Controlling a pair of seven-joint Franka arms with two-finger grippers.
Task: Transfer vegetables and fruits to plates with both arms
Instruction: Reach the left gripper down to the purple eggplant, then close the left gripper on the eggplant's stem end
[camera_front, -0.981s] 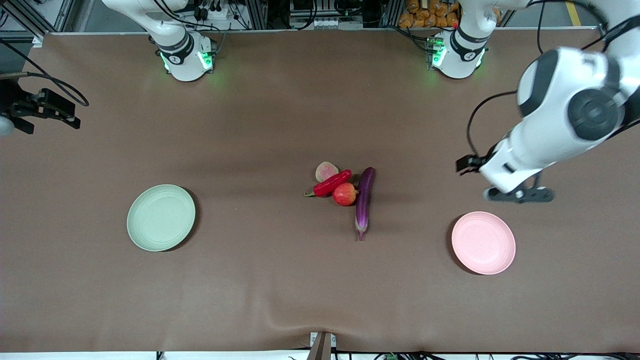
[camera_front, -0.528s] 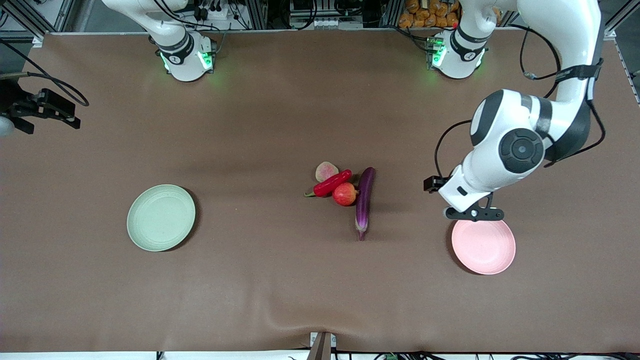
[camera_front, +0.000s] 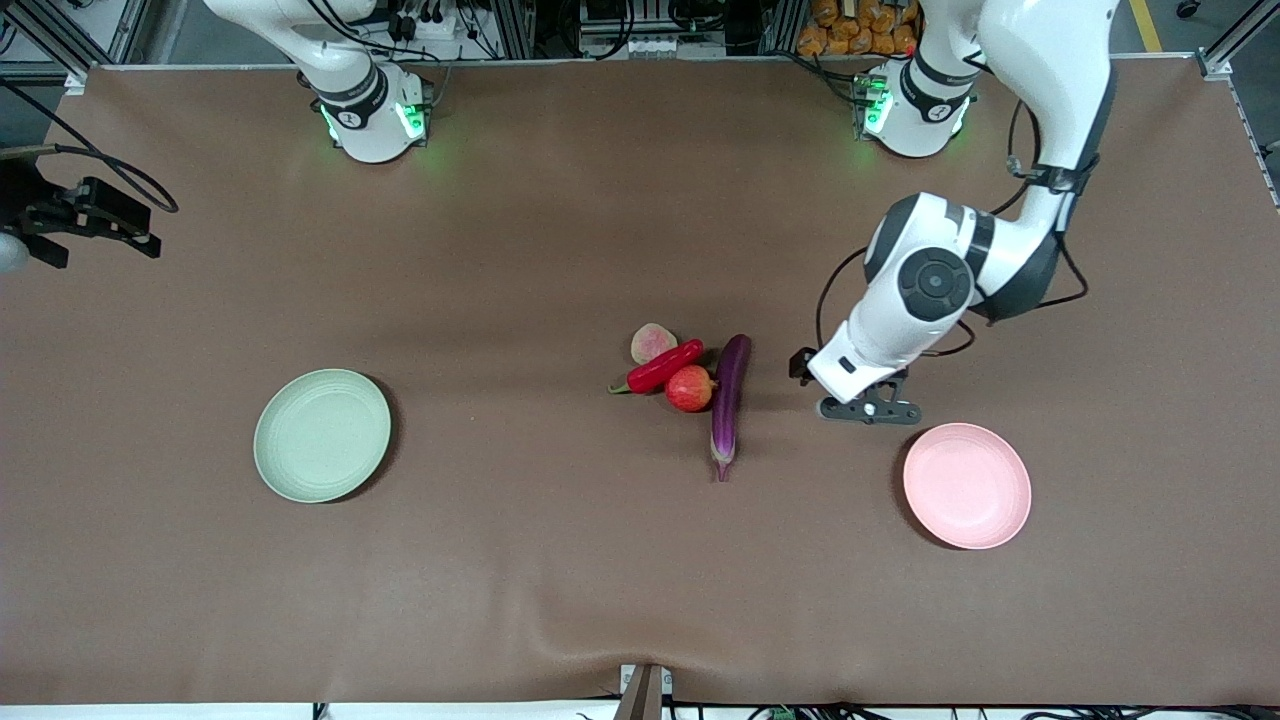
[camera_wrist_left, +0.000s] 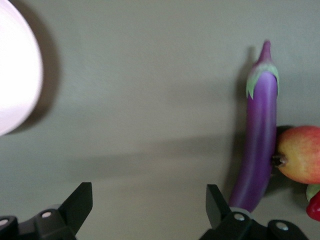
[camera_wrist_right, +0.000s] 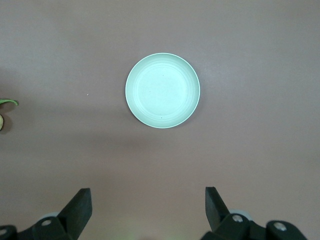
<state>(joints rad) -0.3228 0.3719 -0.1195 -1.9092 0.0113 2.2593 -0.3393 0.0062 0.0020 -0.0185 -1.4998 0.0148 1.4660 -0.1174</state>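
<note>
A purple eggplant (camera_front: 729, 400), red chili (camera_front: 665, 367), red apple (camera_front: 689, 389) and pale peach (camera_front: 652, 342) lie bunched together mid-table. The mint green plate (camera_front: 322, 435) lies toward the right arm's end, the pink plate (camera_front: 966, 485) toward the left arm's end; both are empty. My left gripper (camera_front: 868, 410) is open and empty over bare table between eggplant and pink plate. Its wrist view shows the eggplant (camera_wrist_left: 260, 150), the apple (camera_wrist_left: 300, 155) and the pink plate's rim (camera_wrist_left: 15, 75). My right gripper (camera_wrist_right: 147, 200) is open and empty, high over the table, looking down on the green plate (camera_wrist_right: 162, 90).
The brown table cover (camera_front: 560, 560) has a slight wrinkle at the edge nearest the front camera. The right arm's hand (camera_front: 92, 232) with its cables shows at the right arm's end of the table. Both bases (camera_front: 375, 115) stand at the table's edge farthest from the front camera.
My left arm has swung in from the left arm's end of the table, past the pink plate, toward the eggplant. The right arm and all the produce have not moved.
</note>
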